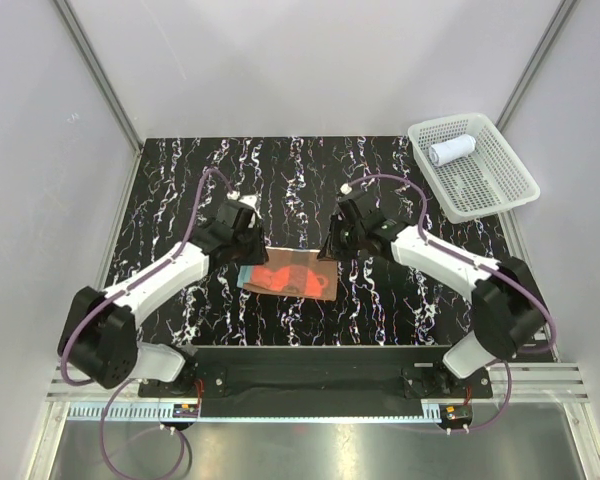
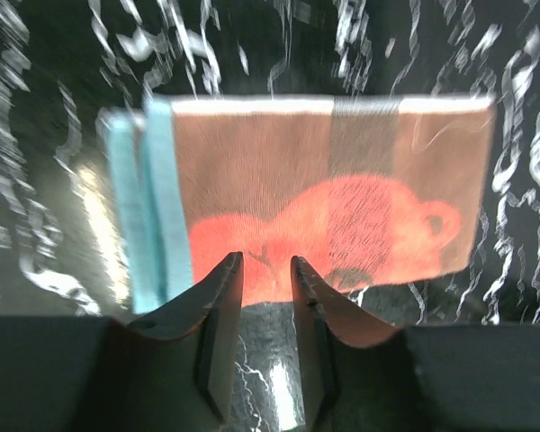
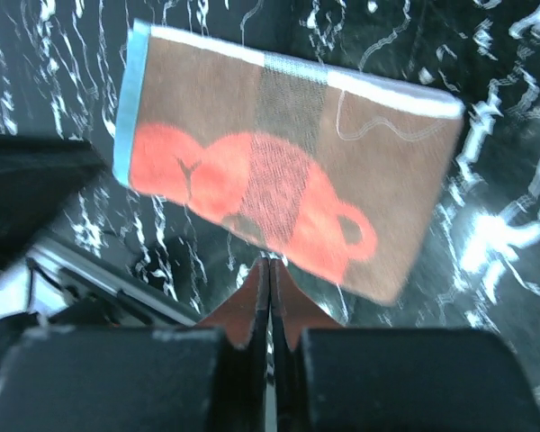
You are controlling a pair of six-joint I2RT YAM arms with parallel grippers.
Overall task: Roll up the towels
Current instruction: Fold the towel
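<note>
While the folded orange-red cloth towel [image 1: 288,277] with teal edging and a brown side lies flat mid-tabletop [image 1: 380,300], the left end effector [image 2: 265,261] stands spread at its edge, gripping nothing. The right end effector [image 3: 270,263], pressed together, hovers above the same towel's edge.

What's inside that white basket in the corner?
A rolled white towel lies inside the basket, toward its far end. I see nothing else in it. Whatever is under the roll is covered.
</note>
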